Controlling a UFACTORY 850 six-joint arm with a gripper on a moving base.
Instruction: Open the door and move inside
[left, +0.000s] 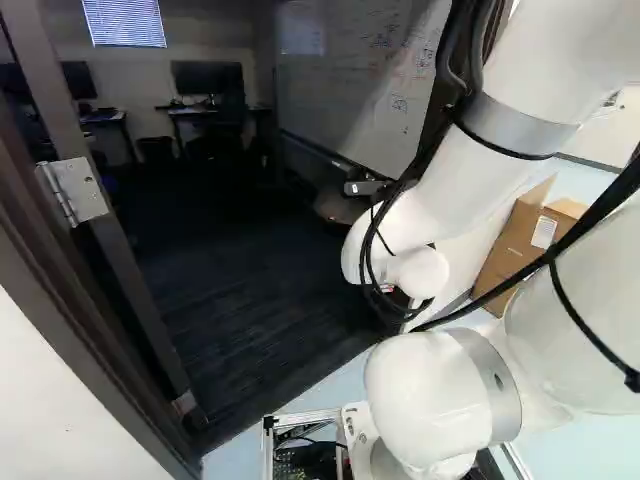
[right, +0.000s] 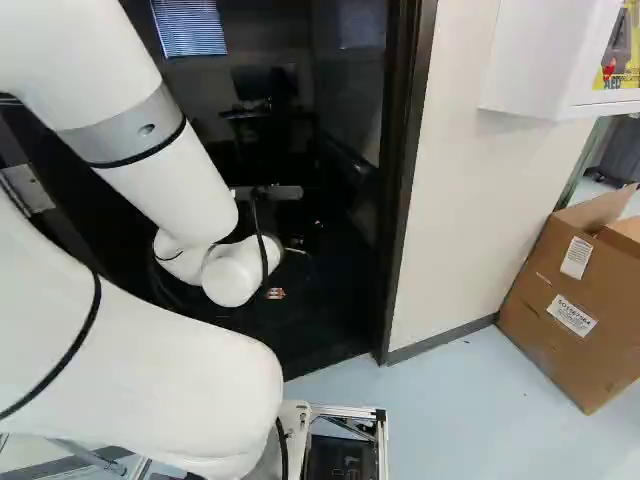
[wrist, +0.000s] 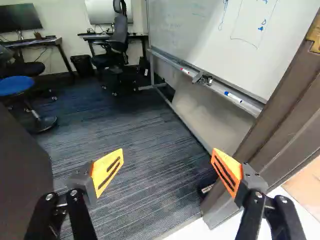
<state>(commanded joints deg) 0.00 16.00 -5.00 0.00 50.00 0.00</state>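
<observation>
Watching the wrist view, I have the dark, flat door panel (wrist: 22, 175) standing open beside one finger, its shadowed face plain and cut off by the view's border. Beyond the other finger rises the dark brown door frame (wrist: 280, 127) with its brass-coloured plate (wrist: 315, 37). A silver metal hinge (left: 75, 190) shows at the left of the left base view. In the right base view, my black fingers with orange pads (right: 275, 293) are barely distinguishable in the dark doorway, and my white arm (right: 190, 370) covers much of the door side. Up close, the fingers (wrist: 107, 171) stand wide apart, gripping nothing.
</observation>
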